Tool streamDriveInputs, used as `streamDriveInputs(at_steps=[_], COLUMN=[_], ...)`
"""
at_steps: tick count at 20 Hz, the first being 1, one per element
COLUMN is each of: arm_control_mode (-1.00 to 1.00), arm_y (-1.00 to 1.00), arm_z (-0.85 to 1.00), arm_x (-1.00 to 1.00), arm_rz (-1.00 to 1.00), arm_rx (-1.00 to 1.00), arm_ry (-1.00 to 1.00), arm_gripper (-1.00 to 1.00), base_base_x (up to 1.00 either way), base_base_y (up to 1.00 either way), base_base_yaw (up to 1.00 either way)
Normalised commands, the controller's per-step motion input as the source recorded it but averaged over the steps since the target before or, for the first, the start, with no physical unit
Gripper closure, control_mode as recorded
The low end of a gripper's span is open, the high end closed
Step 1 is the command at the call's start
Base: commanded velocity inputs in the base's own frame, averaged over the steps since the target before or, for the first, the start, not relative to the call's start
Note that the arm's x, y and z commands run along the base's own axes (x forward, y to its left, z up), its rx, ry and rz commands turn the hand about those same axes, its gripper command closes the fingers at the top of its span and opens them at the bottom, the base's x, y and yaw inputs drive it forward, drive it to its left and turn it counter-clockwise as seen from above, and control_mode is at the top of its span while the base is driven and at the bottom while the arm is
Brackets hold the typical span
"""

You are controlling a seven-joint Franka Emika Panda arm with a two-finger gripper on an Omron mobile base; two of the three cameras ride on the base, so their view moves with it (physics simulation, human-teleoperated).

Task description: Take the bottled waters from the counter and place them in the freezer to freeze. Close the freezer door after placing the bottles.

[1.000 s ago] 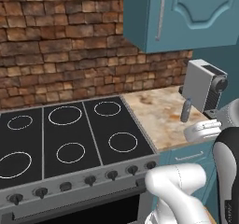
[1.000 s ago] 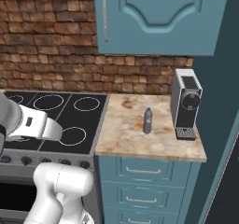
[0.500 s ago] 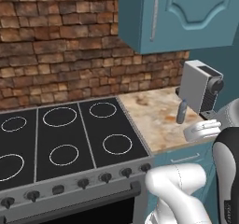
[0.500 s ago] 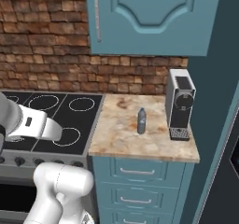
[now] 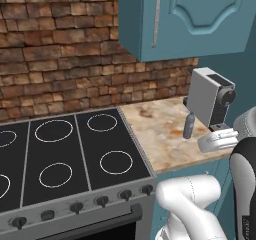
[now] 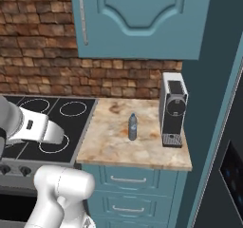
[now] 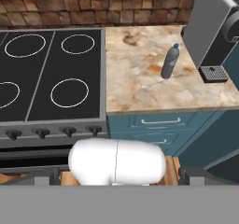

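We see the grey-blue bottle (image 6: 133,127) standing upright on the countertop (image 6: 109,148), just left of the coffee machine (image 6: 172,109), so it is easy to reach. Our fingers are wide open, holding nothing.

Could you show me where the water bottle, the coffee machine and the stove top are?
water bottle (image 6: 133,127): right base view, on its grey-blue body.
coffee machine (image 6: 172,109): right base view, on its dark front.
stove top (image 5: 75,154): left base view, on bare black glass between rings.
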Motion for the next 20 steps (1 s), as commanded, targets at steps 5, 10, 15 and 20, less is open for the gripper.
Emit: streamDriveInputs(at_steps=[5, 10, 15, 20], arm_control_mode=[1.0, 1.0, 1.0, 1.0], arm_y=[0.0, 0.0, 0.0, 0.0], arm_z=[0.0, 0.0, 0.0, 0.0], arm_x=[0.0, 0.0, 0.0, 0.0], arm_rz=[0.0, 0.0, 0.0, 0.0], arm_rx=[0.0, 0.0, 0.0, 0.0], arm_ry=[0.0, 0.0, 0.0, 0.0], arm_gripper=[-1.0, -1.0, -1.0, -1.0], base_base_x=[0.48, 0.24, 0.02, 0.0], base_base_y=[-0.04, 0.0, 0.0, 0.0], base_base_yaw=[0.0, 0.0, 0.0, 0.0])
